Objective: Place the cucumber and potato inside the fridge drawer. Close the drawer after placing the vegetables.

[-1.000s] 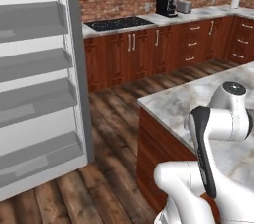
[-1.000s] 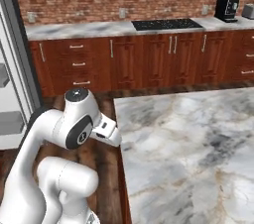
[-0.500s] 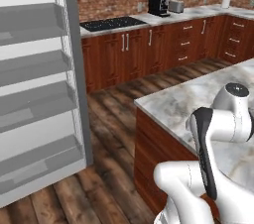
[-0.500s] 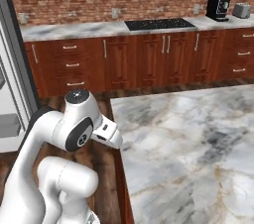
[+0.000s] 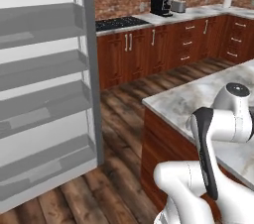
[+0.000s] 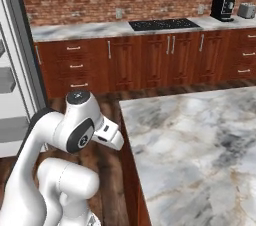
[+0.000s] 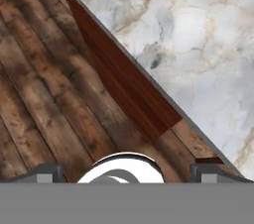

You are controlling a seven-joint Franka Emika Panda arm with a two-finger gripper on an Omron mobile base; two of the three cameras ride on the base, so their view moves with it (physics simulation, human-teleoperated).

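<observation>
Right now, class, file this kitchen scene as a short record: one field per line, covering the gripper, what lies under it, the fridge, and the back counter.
gripper: gripper open, fingers wide apart, holding nothing
below gripper: wooden floor beside the marble island edge
fridge: fridge door open, its grey shelves showing
back counter: stovetop, black coffee machine, toaster
cucumber, potato: not seen

- fridge drawer: cannot be told apart among the pale grey and white box shapes (image 6: 11, 129) inside the grey fridge (image 6: 24, 55), at the frame's left edge.
</observation>
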